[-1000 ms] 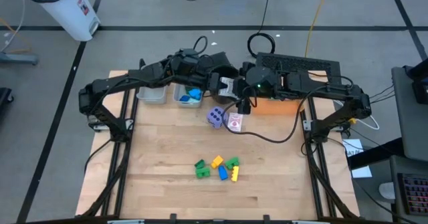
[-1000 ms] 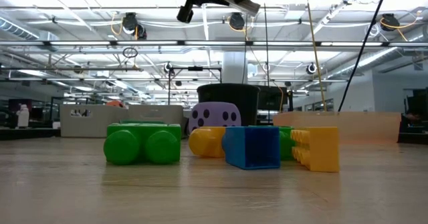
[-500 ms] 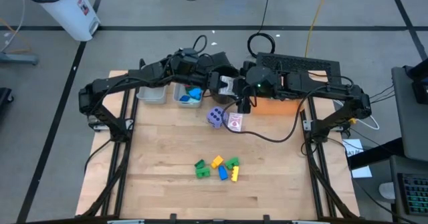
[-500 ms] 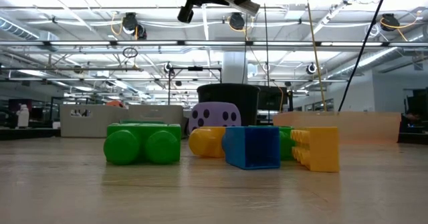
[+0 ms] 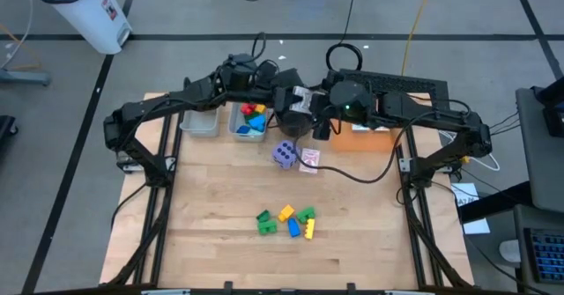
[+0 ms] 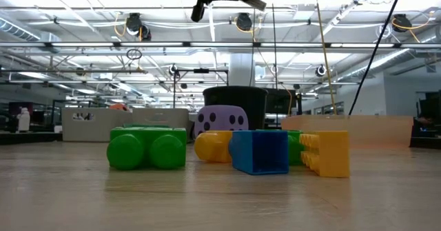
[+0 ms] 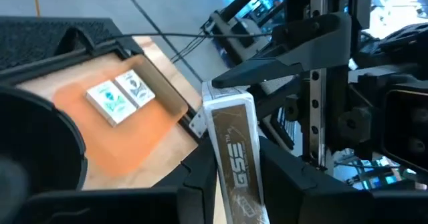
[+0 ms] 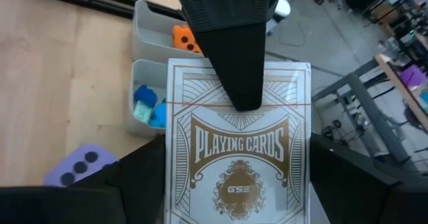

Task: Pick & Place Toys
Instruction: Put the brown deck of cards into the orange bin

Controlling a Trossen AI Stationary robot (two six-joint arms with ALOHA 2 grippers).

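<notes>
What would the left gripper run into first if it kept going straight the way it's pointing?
Probably the right gripper: it sits directly ahead, at the far end of the playing card box the left gripper holds, though depth is unclear.

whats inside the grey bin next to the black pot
The grey bin holds blue blocks, plus red and yellow pieces in the high view. Anything under those is covered.

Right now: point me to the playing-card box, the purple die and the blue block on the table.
playing-card box [image 8: 239, 158]: right wrist view, middle of its printed face.
purple die [image 5: 284, 154]: high view, its top face.
blue block [image 6: 259, 152]: low view, its front face.
</notes>
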